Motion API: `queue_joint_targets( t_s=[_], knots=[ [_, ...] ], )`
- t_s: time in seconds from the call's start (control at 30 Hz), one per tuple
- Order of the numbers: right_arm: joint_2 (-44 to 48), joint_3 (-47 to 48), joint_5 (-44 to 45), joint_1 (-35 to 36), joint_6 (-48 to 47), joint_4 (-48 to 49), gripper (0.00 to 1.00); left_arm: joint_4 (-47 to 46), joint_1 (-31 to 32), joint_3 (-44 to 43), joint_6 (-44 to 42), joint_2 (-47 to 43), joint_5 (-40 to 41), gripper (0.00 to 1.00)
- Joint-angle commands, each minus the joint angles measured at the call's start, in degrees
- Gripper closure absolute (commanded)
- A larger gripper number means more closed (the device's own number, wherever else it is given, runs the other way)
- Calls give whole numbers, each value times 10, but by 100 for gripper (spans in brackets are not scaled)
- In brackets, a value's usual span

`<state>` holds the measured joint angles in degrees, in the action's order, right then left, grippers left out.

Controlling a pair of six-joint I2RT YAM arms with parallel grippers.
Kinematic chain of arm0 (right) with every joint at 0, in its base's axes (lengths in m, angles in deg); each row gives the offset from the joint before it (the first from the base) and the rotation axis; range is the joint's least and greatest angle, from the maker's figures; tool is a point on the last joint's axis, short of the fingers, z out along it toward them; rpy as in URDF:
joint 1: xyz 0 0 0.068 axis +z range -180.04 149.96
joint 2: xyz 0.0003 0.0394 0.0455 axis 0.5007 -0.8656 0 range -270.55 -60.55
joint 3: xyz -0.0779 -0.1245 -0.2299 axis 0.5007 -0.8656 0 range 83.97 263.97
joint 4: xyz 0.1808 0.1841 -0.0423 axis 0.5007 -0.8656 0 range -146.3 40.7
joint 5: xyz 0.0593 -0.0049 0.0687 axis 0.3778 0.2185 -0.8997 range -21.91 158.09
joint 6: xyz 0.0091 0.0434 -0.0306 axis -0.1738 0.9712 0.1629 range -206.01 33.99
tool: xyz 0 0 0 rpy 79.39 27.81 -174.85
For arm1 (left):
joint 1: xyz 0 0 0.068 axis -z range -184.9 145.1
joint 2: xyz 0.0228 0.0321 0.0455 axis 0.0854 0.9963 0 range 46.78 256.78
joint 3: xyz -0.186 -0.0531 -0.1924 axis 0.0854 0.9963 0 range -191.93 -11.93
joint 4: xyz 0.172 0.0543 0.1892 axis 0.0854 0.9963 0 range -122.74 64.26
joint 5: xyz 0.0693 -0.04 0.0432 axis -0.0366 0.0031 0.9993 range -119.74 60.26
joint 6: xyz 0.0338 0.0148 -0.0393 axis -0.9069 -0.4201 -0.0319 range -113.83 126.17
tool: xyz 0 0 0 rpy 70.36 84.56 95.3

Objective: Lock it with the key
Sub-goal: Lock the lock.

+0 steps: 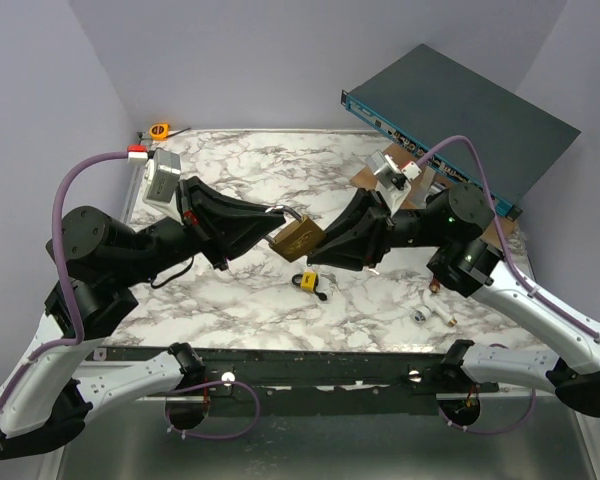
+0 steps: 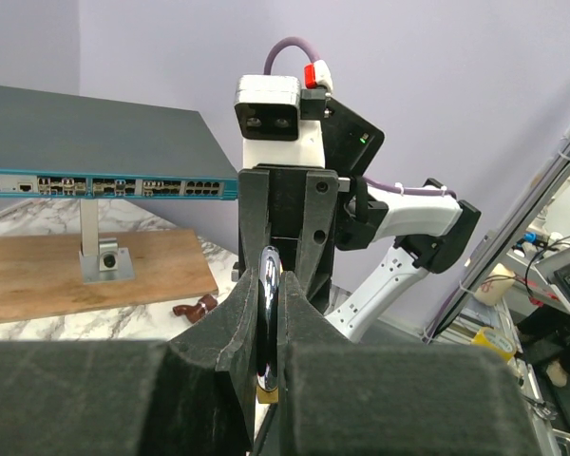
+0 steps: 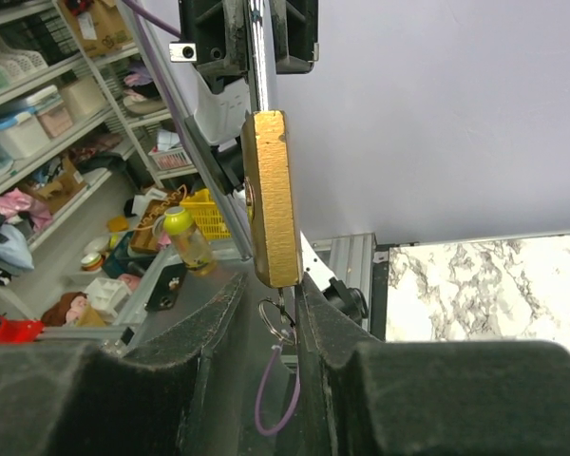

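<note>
Currently: padlock (image 1: 298, 238) aloft, shackle (image 2: 269, 285) clamped in your left hand (image 1: 273, 222) at its 10 o'clock. Right hand (image 3: 275, 318), 4 o'clock, flanks the key (image 3: 283, 300); grip cannot be told. Pinch squarely, twist gently.

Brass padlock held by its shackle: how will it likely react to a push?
Probably rigid and heavy for its size: the brass padlock looks solid metal. Gripped only at its thin, smooth shackle by the left gripper, it may pivot.

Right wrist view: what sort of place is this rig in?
Probably a robotics lab or workshop: cluttered storage shelves holding bins, a network switch set up as a prop, and a marble-pattern table that the arms work over.
</note>
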<state>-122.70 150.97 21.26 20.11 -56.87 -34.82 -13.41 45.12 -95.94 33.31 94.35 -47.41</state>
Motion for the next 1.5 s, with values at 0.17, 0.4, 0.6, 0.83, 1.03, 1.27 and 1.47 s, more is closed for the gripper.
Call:
queue_joint_targets(
  t_s=[0.17, 0.4, 0.6, 0.83, 1.03, 1.27, 1.47],
  knots=[
    [-3, -4, -2, 0, 4, 11, 87, -72, 3, -18, 8, -13, -7, 100],
    [-5, 0, 0, 1, -3, -7, 99, -73, 3, -20, 8, -13, -5, 100],
    [2, -5, -6, 0, -17, -27, 99, -80, 3, -26, 3, -24, 9, 100],
    [6, -9, -11, 0, -22, -40, 99, -95, 3, -25, -1, -37, 26, 100],
    [9, -10, -1, 0, -29, -49, 99, -88, 3, -27, -8, -35, 29, 100],
    [19, -22, 57, 0, -51, -92, 99, -53, 3, -28, -49, -43, 104, 100],
    [-15, 2, 234, 0, -72, -209, 99, 46, -56, -46, -45, 1, 221, 100]
  ],
)
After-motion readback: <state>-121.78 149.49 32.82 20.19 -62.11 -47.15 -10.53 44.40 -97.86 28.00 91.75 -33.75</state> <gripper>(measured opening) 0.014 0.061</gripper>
